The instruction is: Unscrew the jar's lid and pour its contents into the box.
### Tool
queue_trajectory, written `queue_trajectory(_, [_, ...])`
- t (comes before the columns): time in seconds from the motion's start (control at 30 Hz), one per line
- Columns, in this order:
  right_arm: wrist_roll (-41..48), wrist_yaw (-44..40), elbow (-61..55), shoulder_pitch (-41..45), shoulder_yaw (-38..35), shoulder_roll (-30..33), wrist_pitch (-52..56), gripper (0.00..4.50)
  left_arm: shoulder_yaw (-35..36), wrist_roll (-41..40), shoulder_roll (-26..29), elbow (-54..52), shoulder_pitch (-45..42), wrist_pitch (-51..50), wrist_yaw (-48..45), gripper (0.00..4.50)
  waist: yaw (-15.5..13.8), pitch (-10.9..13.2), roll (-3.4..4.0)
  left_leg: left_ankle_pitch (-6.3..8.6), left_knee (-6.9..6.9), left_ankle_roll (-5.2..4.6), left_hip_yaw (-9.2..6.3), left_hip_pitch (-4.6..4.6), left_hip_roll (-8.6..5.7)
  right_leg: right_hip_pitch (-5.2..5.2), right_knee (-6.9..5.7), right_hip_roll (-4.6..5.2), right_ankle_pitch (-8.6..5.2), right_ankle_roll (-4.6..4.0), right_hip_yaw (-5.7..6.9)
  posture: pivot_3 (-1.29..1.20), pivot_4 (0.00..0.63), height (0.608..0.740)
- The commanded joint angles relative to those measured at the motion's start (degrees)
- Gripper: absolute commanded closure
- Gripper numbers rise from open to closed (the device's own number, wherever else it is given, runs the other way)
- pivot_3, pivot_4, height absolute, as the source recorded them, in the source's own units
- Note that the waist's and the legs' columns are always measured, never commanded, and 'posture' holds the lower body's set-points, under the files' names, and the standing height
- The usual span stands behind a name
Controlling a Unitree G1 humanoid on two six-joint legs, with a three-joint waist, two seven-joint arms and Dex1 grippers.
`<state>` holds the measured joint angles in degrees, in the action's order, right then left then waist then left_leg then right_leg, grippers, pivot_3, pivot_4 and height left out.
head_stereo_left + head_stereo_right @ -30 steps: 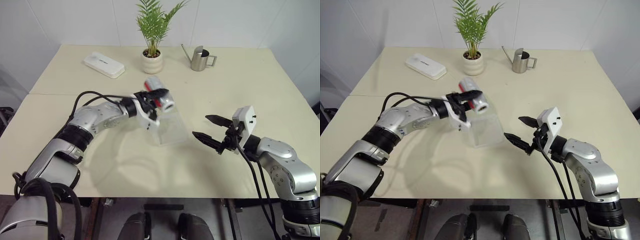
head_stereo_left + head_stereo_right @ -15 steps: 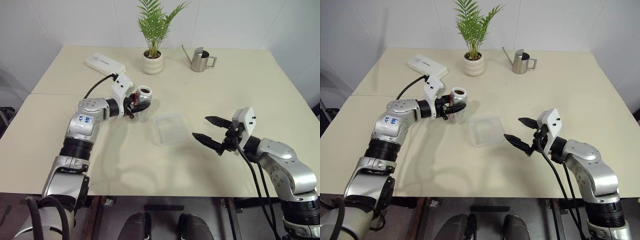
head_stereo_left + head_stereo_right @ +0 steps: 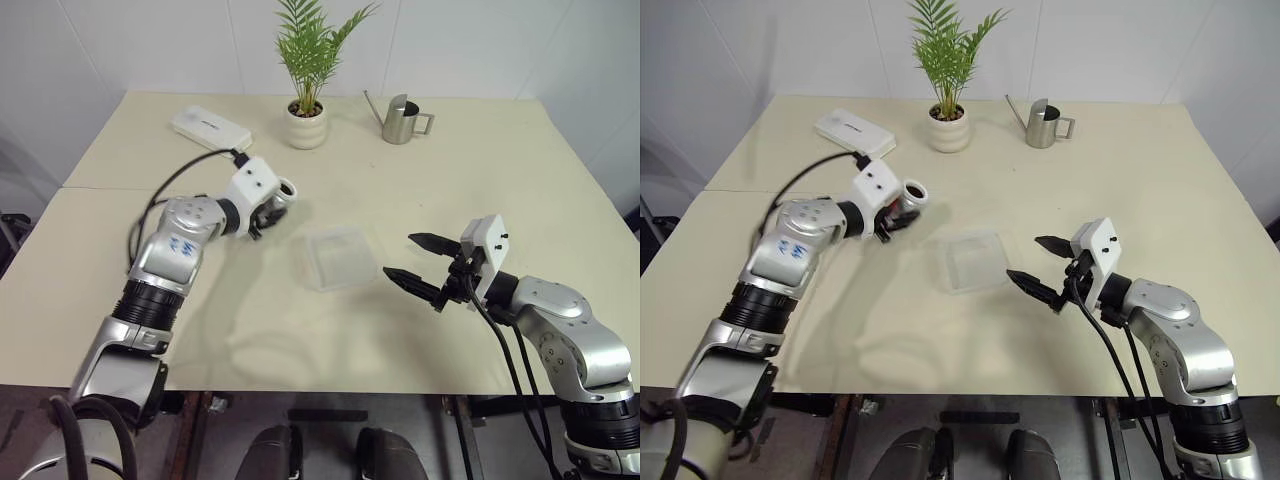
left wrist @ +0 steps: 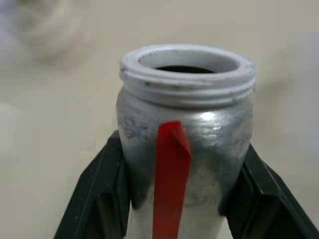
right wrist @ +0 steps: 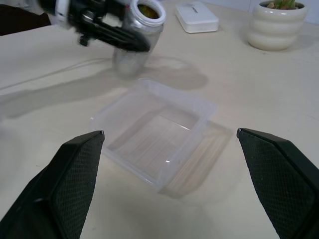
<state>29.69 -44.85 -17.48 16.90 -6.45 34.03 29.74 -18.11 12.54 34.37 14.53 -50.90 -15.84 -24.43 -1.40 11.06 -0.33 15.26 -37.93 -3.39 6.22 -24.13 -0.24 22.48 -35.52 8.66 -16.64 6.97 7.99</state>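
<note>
Jar (image 4: 185, 149) now back upright left of box (image 3: 338, 256), left hand (image 3: 266, 208) clamped around it; right hand (image 3: 421, 262) spread, unmoved.

Silver arms, black cables — white wrists, black-fingered right pincer (image 3: 422, 262).

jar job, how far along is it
Done: the jar has no lid on; its threaded mouth is open. In hand: the left gripper is shut on the jar, beside the clear plastic box. The box looks empty, and the right gripper is open and empty. Whether pouring is left I cannot tell.
</note>
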Motion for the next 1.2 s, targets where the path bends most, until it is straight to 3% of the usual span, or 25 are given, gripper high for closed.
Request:
queue_trajectory(0.03, [-0.02,-0.19,-0.68,0.34,-0.24,0.19,-1.33,0.01,-7.74,19.45,3.61,-2.44,-3.81,18.22,12.4,2.54,-0.19,0.0,-0.01,0.01,0.01,0.01,0.01,-0.01,0.0,0.01,0.01,0.01,0.0,0.0,-0.02,0.0,0.15,0.74])
queue_trajectory(0.2, [-0.16,0.05,-0.73,0.34,-0.17,-0.22,-1.44,0.01,-15.99,42.33,6.27,-4.13,-6.01,29.98,26.78,2.54,-0.17,-0.01,-0.01,0.12,0.06,-0.04,0.08,-0.02,0.0,0.04,0.11,0.03,0.0,0.01,-0.14,0.0,0.15,0.74])
queue_trajectory(0.37, [-0.14,0.14,-0.44,0.74,-0.13,-0.47,-1.5,0.01,-20.72,60.87,8.34,-3.18,-7.08,32.52,40.01,2.54,0.1,-0.01,-0.01,0.16,0.08,-0.09,0.29,-0.02,0.05,0.16,0.06,0.0,0.0,0.02,-0.22,0.0,0.15,0.74])
queue_trajectory(0.47, [-0.16,0.12,-0.13,1.0,0.02,-0.61,-1.67,0.01,-22.6,68.61,8.27,-0.96,-8.01,31.52,46.66,2.54,-0.02,-0.01,-0.02,0.16,0.07,-0.12,0.34,-0.01,0.07,0.21,-0.02,0.0,0.0,0.02,-0.24,0.0,0.15,0.74])
queue_trajectory(0.6, [0.02,0.37,-0.14,1.4,0.38,-1.17,-1.57,0.01,-21.61,72.44,7.11,1.39,-9.49,29.25,51.7,2.54,-0.14,-0.01,-0.03,0.19,0.03,-0.19,0.36,-0.02,0.07,0.21,-0.04,0.03,0.0,0.03,-0.29,0.0,0.15,0.74])
queue_trajectory(0.77, [0.1,0.26,0.27,1.73,0.53,-1.56,-1.56,0.01,-22.18,74.1,6.83,3.98,-9.99,29.72,52.72,2.54,-0.1,-0.02,-0.04,0.22,0.0,-0.24,0.38,-0.04,0.06,0.21,-0.02,0.07,0.01,0.06,-0.28,0.0,0.15,0.74])
queue_trajectory(0.9, [0.22,0.22,0.72,2.12,0.81,-1.86,-1.72,0.01,-20.75,70.93,6.81,3.47,-8.69,31.26,51.47,2.54,-0.03,-0.02,-0.04,0.22,0.0,-0.24,0.4,-0.03,0.07,0.21,-0.03,0.07,0.01,0.06,-0.27,0.0,0.15,0.74])
queue_trajectory(1.03, [0.36,-0.01,0.76,2.1,0.86,-1.95,-1.74,0.01,-17.09,63.18,7.01,3.72,-7.49,33.62,46.12,2.54,0.02,-0.02,-0.04,0.22,-0.04,-0.24,0.41,-0.02,0.08,0.21,-0.05,0.09,0.01,0.06,-0.29,0.0,0.15,0.74])
queue_trajectory(1.2, [0.34,-1.34,0.92,1.88,0.87,-1.04,-1.87,0.01,-7.52,44.22,7.26,1.4,-3.67,37.71,35.38,2.54,0.08,-0.02,-0.04,0.22,-0.07,-0.24,0.41,-0.02,0.08,0.21,-0.06,0.15,0.01,0.06,-0.26,0.0,0.15,0.74])
